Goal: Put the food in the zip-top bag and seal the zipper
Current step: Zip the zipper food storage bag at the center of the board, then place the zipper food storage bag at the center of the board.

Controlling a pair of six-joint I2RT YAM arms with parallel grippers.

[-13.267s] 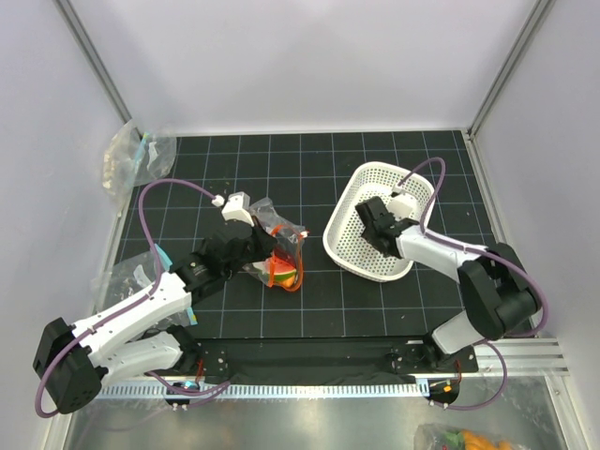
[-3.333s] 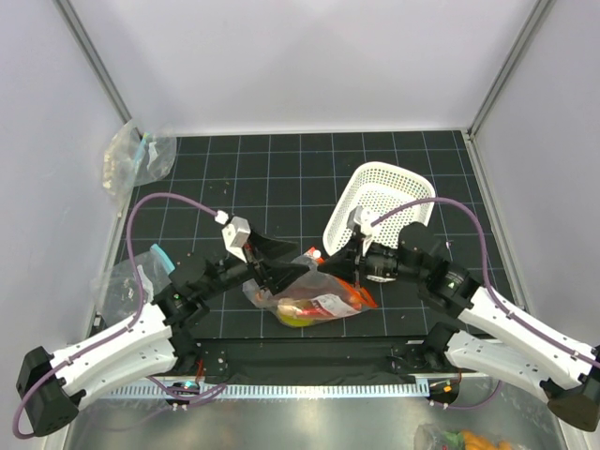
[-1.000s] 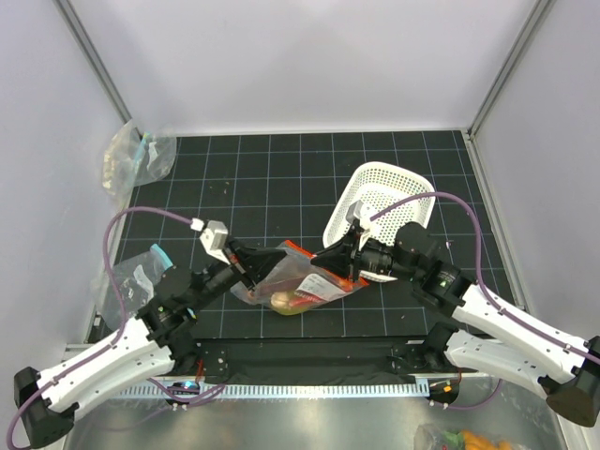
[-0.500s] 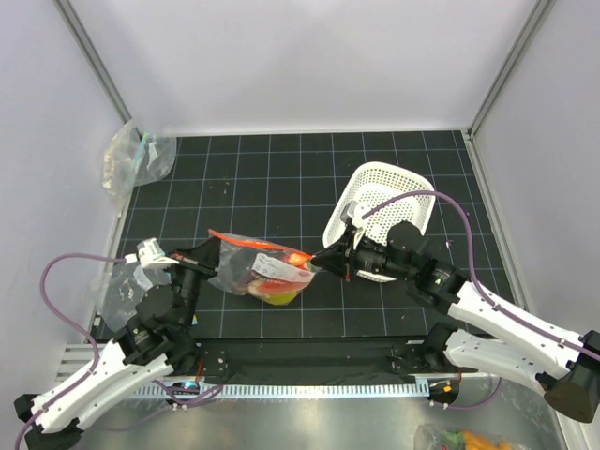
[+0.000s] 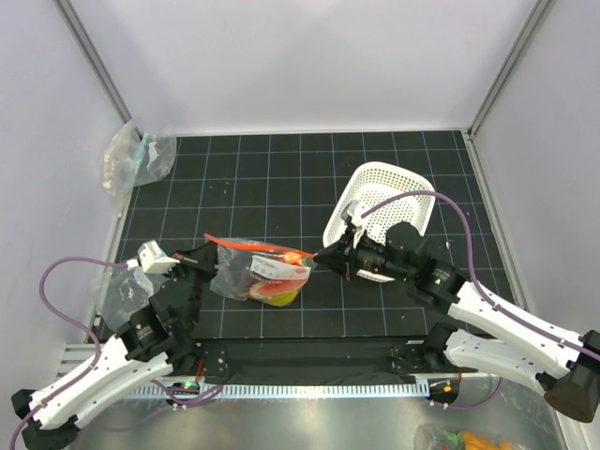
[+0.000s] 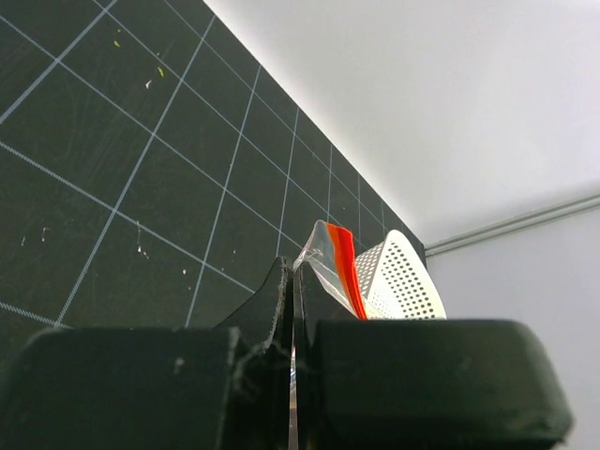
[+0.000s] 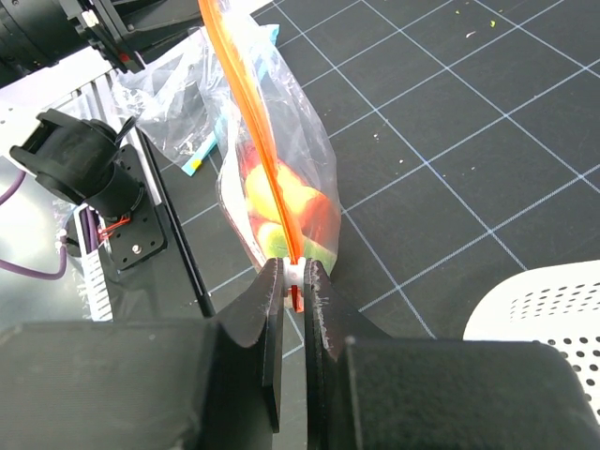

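Observation:
The zip-top bag hangs stretched between my two grippers just above the black mat, with the food showing red, yellow and green inside it. Its red-orange zipper runs taut along the top edge. My left gripper is shut on the bag's left top corner. My right gripper is shut on the small white slider at the zipper's right end. The right wrist view looks along the zipper with the food beneath it.
A white lattice basket lies tilted behind the right gripper. Clear bags with teal trim lie at the left mat edge and back-left corner. Another bag of toy food sits on the metal ledge, bottom right.
The left arm has moved up and left, pulling the bag's left corner with it. The bag has gone from slumped to stretched, and the right gripper has moved from the basket and closed on the zipper's right end.

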